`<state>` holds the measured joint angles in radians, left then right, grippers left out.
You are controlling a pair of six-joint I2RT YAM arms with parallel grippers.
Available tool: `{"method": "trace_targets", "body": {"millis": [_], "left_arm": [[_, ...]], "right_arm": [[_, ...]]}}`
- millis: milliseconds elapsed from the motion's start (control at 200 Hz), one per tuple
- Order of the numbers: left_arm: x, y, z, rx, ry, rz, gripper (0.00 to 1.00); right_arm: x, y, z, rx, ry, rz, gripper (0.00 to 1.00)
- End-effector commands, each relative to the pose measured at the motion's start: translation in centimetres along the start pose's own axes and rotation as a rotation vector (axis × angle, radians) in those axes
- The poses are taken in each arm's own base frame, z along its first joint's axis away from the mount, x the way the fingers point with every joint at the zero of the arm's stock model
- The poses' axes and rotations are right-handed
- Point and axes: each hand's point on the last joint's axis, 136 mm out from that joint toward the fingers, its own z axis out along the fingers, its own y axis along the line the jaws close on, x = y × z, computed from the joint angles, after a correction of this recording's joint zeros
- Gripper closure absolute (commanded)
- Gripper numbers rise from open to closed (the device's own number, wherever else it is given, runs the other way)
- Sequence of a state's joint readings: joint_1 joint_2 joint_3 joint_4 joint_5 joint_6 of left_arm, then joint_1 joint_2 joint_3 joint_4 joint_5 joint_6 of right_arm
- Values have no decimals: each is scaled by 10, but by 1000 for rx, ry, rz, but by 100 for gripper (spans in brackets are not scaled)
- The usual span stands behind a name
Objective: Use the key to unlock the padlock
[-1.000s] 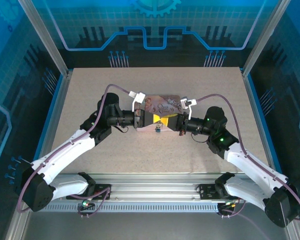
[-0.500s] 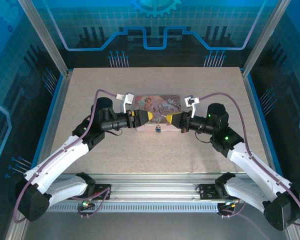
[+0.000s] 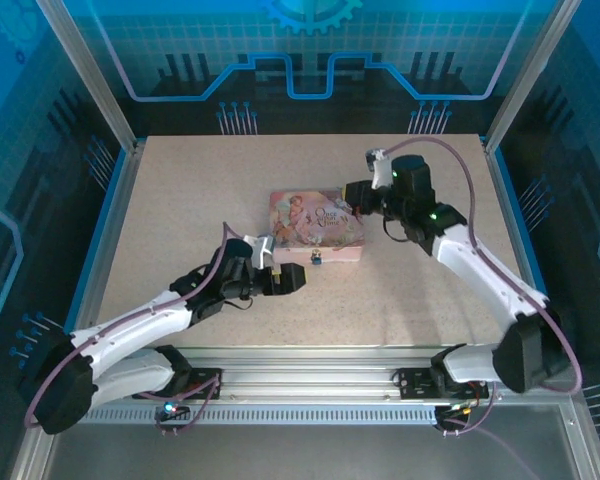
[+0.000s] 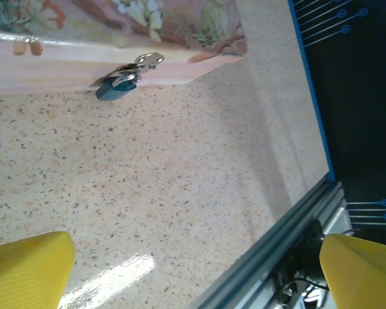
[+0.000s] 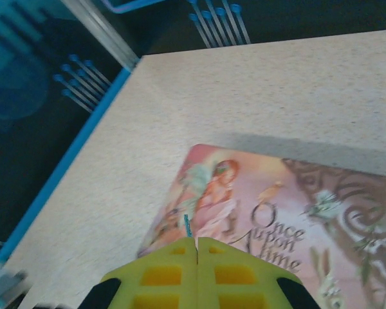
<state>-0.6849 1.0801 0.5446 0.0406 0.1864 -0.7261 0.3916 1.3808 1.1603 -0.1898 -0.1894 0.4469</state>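
Padlock (image 4: 116, 86) hangs on tin's (image 3: 315, 222) near wall; silver piece (image 4: 148, 60) above it, key or hasp, cannot tell. Left gripper (image 3: 292, 279) released, just near-left of tin. Right gripper (image 3: 356, 196) clenched over tin's far-right corner. Advice: pin lock body before twisting.

Left gripper (image 4: 196, 248): fingers spread wide, nothing in the gap between them. Ahead of it: open table (image 4: 148, 180) right up to the tin (image 4: 64, 61), whose front wall stops any further travel. The padlock (image 4: 116, 85) sits against the foot of that wall, ahead and left of centre, with bare table in front of it and on either side. To the gripper's right: table edge, then the aluminium rail (image 4: 264, 257), a hard limit.

Right gripper (image 5: 197, 244): pads pressed together, tin lid directly beneath and ahead. Beyond the lid is bare table. Far ahead-left, the blue edge strip (image 5: 64, 161) and frame post (image 5: 103, 29) close off that side.
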Motion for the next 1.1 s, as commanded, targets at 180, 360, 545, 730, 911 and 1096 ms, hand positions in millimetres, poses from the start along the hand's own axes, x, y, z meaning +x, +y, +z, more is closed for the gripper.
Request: {"method": "trace_targets", "body": {"millis": [180, 360, 545, 730, 911, 1096], "left_arm": [[-25, -1, 27, 3, -205, 124, 1], [-30, 4, 55, -19, -267, 199, 1], [-32, 4, 83, -4, -317, 263, 1], [-35, 10, 102, -13, -352, 289, 1], [-31, 15, 121, -26, -344, 334, 1], [-29, 15, 137, -6, -341, 352, 1]], "right_arm": [[-29, -52, 67, 167, 47, 3, 100], [-33, -78, 102, 222, 81, 21, 100], [-33, -101, 126, 273, 117, 26, 100], [-31, -120, 142, 299, 142, 35, 100], [-22, -136, 159, 312, 175, 41, 100], [-12, -142, 170, 306, 206, 47, 100]]}}
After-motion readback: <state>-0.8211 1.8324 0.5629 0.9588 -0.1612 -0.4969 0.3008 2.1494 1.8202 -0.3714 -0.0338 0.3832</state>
